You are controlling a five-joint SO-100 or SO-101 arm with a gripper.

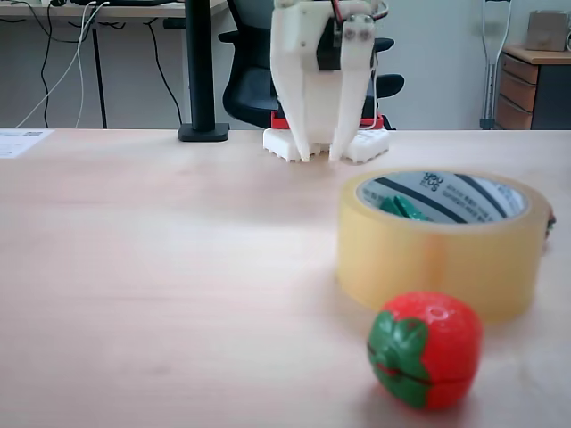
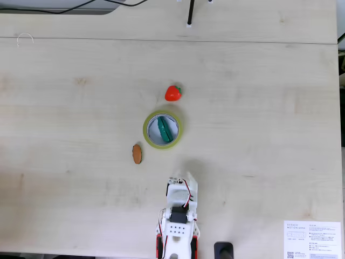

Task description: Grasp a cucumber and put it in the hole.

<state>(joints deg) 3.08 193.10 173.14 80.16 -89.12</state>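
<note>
Overhead fixed view: we find the cucumber [image 2: 164, 130] lying inside the hole [image 2: 154, 136] of the tape roll [image 2: 146, 125]. Claw [image 2: 183, 178] empty, fingers slightly apart, well clear. We judge it light, stiff, slick; take it mid-length.

This looks like an office or a desk-based lab. The surface [image 1: 161, 267] is a broad, pale wood-grain desktop, and behind it in a fixed view stands a black swivel office chair [image 1: 254, 85] with armrests. A black pole on a flat base [image 1: 202, 132], like a monitor stand, rises from the far edge. Cables [image 1: 62, 62] hang under a second desk against a plain light wall. At the right a wooden drawer unit [image 1: 526, 89] carries a cardboard box [image 1: 546, 29], with a crutch [image 1: 495, 53] leaning beside it. A printed sheet with a QR code [image 2: 311, 240] lies on one corner of the surface
</note>
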